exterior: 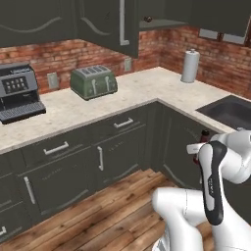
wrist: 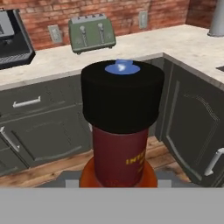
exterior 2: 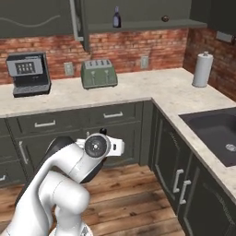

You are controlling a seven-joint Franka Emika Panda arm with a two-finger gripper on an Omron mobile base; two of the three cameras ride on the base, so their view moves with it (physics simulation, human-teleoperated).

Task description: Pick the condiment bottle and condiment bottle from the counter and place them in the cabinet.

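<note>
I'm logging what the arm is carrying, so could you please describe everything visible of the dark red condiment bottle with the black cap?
The condiment bottle has a dark red cylindrical body with partly readable yellow lettering, a wide black cap wider than the body, a small blue disc on top, and an orange flare at its base. It looks like glossy plastic. It stands along the hand camera's axis, held by the gripper, off the counter, above the wooden floor before the dark cabinets.
</note>
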